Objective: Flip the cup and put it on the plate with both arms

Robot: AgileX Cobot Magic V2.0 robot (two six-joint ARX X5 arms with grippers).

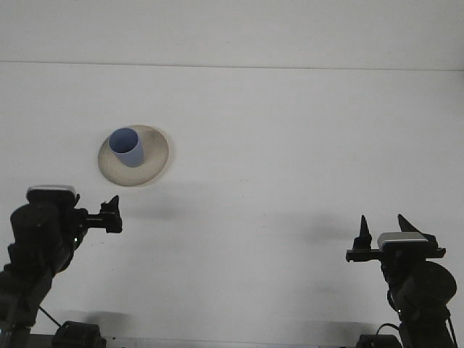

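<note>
White flat counter (290, 145), far edge meets pale wall. Small blue plastic cup (127, 147) stands upright, mouth up, on round beige plate (155, 156), left side. My left pincer (111, 216) low, near plate; open, grasping nothing. My right pincer (382, 233) spread wide, grasping nothing, well apart. Big bare middle.

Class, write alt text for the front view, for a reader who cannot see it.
A blue cup stands upright, mouth up, on a round beige plate on a white table. Both robot arms sit low near the camera, left gripper and right gripper holding nothing.
</note>
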